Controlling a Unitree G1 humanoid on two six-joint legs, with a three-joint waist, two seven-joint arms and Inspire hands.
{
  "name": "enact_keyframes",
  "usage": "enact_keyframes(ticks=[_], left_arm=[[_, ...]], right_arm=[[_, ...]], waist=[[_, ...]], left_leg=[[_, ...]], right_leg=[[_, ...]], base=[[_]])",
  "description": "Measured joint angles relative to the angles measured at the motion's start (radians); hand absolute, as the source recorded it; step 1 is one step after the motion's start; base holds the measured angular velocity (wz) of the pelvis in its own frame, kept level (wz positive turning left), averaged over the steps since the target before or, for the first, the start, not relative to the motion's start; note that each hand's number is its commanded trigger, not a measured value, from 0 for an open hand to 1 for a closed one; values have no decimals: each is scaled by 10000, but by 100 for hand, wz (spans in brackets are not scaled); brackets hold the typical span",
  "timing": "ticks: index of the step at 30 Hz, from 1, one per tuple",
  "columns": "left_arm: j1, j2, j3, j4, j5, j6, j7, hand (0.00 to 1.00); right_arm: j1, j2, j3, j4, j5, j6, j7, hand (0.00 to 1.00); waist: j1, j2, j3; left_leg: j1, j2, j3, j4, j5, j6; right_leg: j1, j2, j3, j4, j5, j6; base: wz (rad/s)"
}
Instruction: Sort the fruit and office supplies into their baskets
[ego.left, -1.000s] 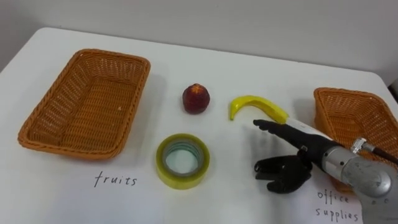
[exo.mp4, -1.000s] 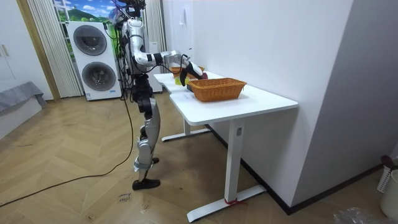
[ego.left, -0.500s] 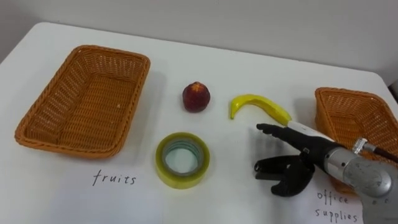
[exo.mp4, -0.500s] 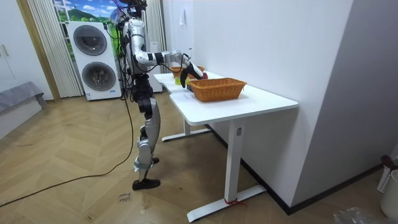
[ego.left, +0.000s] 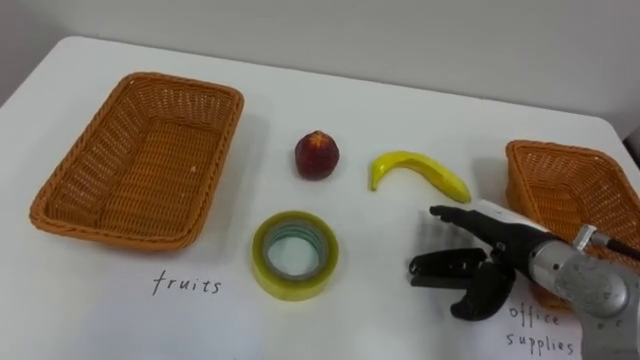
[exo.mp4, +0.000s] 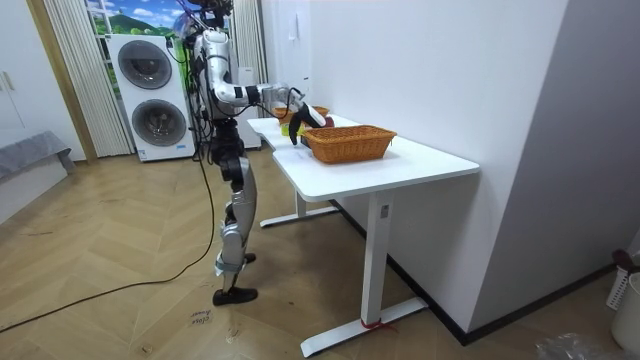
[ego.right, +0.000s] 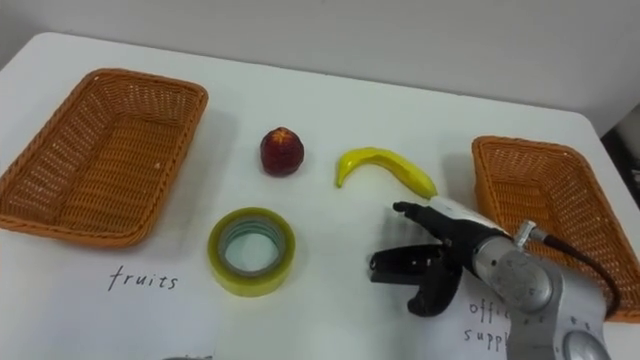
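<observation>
A yellow banana (ego.left: 415, 170) and a red peach (ego.left: 317, 155) lie on the white table (ego.left: 420, 110) between two wicker baskets. A roll of yellow tape (ego.left: 294, 256) lies nearer me, below the peach. The left basket (ego.left: 135, 160) stands above a handwritten "fruits" label and is empty. Beside an "office supplies" label, the right basket (ego.left: 570, 195) is empty too. My right hand (ego.left: 497, 252) hovers just below the banana's right end, open, thumb apart from the fingers, holding nothing. In the room view I stand at the table's long side with this hand (exo.mp4: 296, 106) over it.
The handwritten labels (ego.left: 185, 285) sit near the table's front edge. Bare tabletop lies between the tape and my right hand. In the room view a wall runs behind the table and washing machines (exo.mp4: 150, 95) stand behind me.
My right hand has drawn back a little to the right and toward me, away from the banana. The fruit, tape and baskets lie where they were.
</observation>
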Motion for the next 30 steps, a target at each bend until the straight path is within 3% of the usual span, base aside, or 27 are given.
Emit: enact_keyframes(ticks=[9,22,30], left_arm=[[-18,-19,-208,-227,-10,-2,531,0],[-14,-214,-454,-293,-9,4,972,0],[80,-252,-455,-473,1,14,1176,0]], right_arm=[[172,30,363,0,-9,-9,-698,0],[182,585,825,-172,-1155,231,-1237,0],[192,652,1108,-212,-1488,408,-1367,0]], waist=[[87,189,-7],[143,211,-10],[157,324,-96]], left_leg=[[66,1,51,-6,12,20],[195,21,122,-109,12,20],[270,32,192,-116,12,21]], right_leg=[[47,5,56,35,12,-5],[25,27,145,42,43,4],[49,32,206,42,81,1]], base=[[-1],[-1],[-3]])
